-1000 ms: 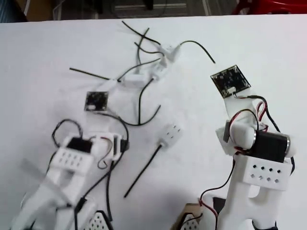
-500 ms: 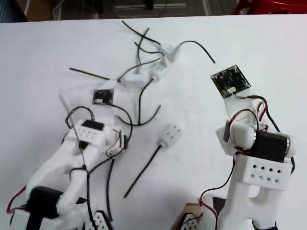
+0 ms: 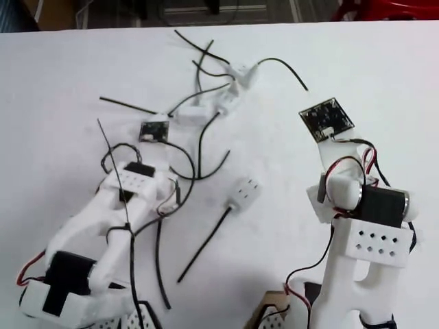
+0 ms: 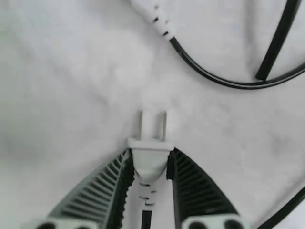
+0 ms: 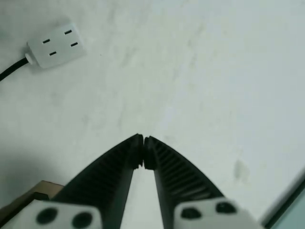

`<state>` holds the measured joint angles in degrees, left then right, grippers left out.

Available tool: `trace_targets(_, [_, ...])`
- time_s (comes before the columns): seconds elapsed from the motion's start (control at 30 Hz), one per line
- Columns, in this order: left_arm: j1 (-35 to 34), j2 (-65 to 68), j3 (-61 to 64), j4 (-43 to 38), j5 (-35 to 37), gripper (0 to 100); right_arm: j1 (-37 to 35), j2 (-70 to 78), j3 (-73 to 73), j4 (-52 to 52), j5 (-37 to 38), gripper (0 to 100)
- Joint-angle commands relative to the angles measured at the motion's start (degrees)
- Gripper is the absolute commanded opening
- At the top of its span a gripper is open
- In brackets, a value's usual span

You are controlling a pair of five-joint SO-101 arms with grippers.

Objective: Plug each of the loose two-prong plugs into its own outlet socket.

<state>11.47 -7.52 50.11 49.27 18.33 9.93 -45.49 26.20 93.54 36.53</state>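
Observation:
My left gripper [image 4: 148, 160] is shut on a white two-prong plug [image 4: 148, 152]; its prongs [image 4: 152, 125] point away from the wrist, just above the white table. The plug's thin black cord [image 3: 113, 171] trails back to the right of the left arm [image 3: 127, 195]. A white outlet socket block [image 3: 245, 192] with two slot pairs lies mid-table, also seen as the socket block [image 5: 56, 45] in the right wrist view. My right gripper [image 5: 143, 151] is shut on nothing and hangs over bare table well to the right of that block.
Several white plugs and sockets [image 3: 226, 99] with tangled black cords [image 3: 199, 147] lie at the far middle. Another plug's strain relief and cord [image 4: 190, 59] run just ahead of the held plug. The socket block's cord [image 3: 202, 240] stretches toward the front edge.
The left arm has swung forward toward the cord cluster, carrying the plug and its cord. The right arm has barely shifted.

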Motion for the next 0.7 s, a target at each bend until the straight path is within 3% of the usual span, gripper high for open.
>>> trace_targets(0.0, [4.70, -0.22, -2.37, -2.46, 0.18, 2, 0.31, -0.13, -0.53, -0.84, -0.09, 2.4])
trace_targets(0.17, [9.80, -3.03, -2.02, -6.59, 0.26, 2, 0.92, -0.13, -0.26, -1.54, 0.35, 2.4])
trace_targets(0.33, [11.38, -15.96, 2.02, -9.41, 0.26, 2, 6.02, 0.22, -0.18, -4.18, 4.04, 2.4])
trace_targets(0.53, [11.38, -38.46, 20.40, -29.63, 0.35, 2, 7.43, 0.40, 0.97, -5.23, 5.98, 2.4])
trace_targets(0.67, [11.30, -49.10, 25.49, -34.11, 0.35, 2, 5.85, 0.40, 3.87, -9.01, 5.89, 2.2])
